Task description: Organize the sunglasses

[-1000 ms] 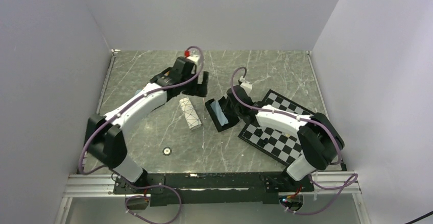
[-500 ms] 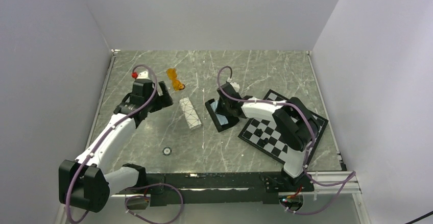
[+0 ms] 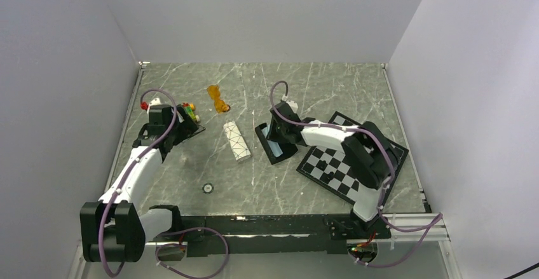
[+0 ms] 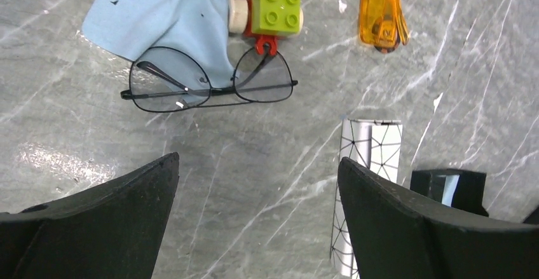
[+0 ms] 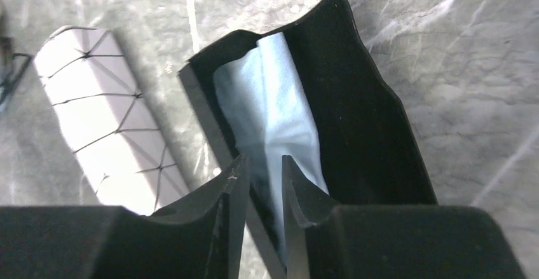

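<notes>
Centring the wide-spread left gripper (image 4: 257, 161) over the wire sunglasses (image 4: 213, 90) at their bridge looked wisest; whether the nearly closed right gripper (image 5: 260, 164) held anything was unclear.

Grey, white-veined marble-patterned desk (image 3: 191, 164) boxed in on three sides
Plain pale lilac-grey walls (image 3: 267, 12) rise around it under even light; a silver metal rail (image 3: 413, 220) runs along its near edge.

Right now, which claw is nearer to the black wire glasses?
Left. The left claw hangs open close to the wire glasses, which lie just ahead of it. The right claw is far off, at the open black case.
</notes>
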Tool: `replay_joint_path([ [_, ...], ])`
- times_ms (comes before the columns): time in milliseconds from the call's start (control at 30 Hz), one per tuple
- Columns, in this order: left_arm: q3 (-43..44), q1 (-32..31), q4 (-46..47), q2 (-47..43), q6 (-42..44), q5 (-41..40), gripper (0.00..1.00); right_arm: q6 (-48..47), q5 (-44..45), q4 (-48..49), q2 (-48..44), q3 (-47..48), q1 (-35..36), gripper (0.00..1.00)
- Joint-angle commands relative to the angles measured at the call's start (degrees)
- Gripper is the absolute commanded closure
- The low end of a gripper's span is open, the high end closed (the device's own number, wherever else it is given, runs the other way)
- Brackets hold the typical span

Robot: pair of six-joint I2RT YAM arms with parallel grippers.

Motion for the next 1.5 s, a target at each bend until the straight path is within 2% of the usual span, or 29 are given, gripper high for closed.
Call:
replay_joint_path([
  [0, 1.5, 2.8, 2.2, 1.3, -4.0, -0.3, 0.03, -2.2, 5.0, 0.2, -12.4, -1.6, -0.2, 0.64],
  [33, 1.7, 3.5, 1.7, 1.9, -5.0, -0.3, 0.03, -2.6, 6.6, 0.6, -14.9, -2.9, -0.2, 0.55],
  [100, 1.2, 4.1, 0.9, 2.6, -8.5, -1.3, 0.03, -3.5, 9.8, 1.9, -20.3, -5.5, -0.4, 0.29],
  [167, 0.2, 4.5, -0.1, 2.5, -12.7, -2.7, 0.03, -4.0, 13.7, 3.3, -25.4, -8.5, -0.4, 0.1],
  [200, -0.5, 4.6, -0.7, 2.2, -15.2, -3.6, 0.03, -4.1, 15.8, 4.1, -27.9, -10.1, -0.5, 0.02],
  [233, -1.6, 4.6, -0.5, 1.7, -17.6, -4.4, 0.03, -4.1, 18.5, 5.0, -30.0, -11.6, -0.5, 0.01],
  [400, -8.1, 4.6, 6.5, -0.7, -28.5, -7.0, 0.1, -6.7, 19.3, 9.7, -36.9, -17.3, -1.0, 0.0],
  [467, -9.1, 4.6, 7.3, -0.3, -32.2, -8.6, 0.14, -7.0, 18.7, 10.1, -37.9, -18.0, -1.0, 0.0],
  [600, -9.8, 4.6, 9.7, 2.5, -36.7, -10.2, 0.16, -7.1, 19.4, 9.6, -38.1, -18.3, -1.1, 0.0],
  [733, -8.7, 4.6, 12.7, 6.8, -37.8, -10.3, 0.2, -7.6, 19.6, 8.3, -37.3, -17.6, -1.1, 0.0],
  [1000, -5.6, 4.6, 11.0, 12.9, -41.9, -13.8, 0.24, -7.8, 21.5, 7.2, -37.5, -17.6, -1.2, 0.0],
  [1233, 0.1, 4.6, 5.3, 19.2, -42.6, -16.2, 0.27, -7.1, 22.9, 6.4, -38.1, -18.0, -1.2, 0.0],
  [1467, 2.3, 4.6, 2.0, 21.7, -43.1, -16.6, 0.39, -6.4, 24.0, 6.4, -39.0, -18.6, -1.3, 0.01],
])
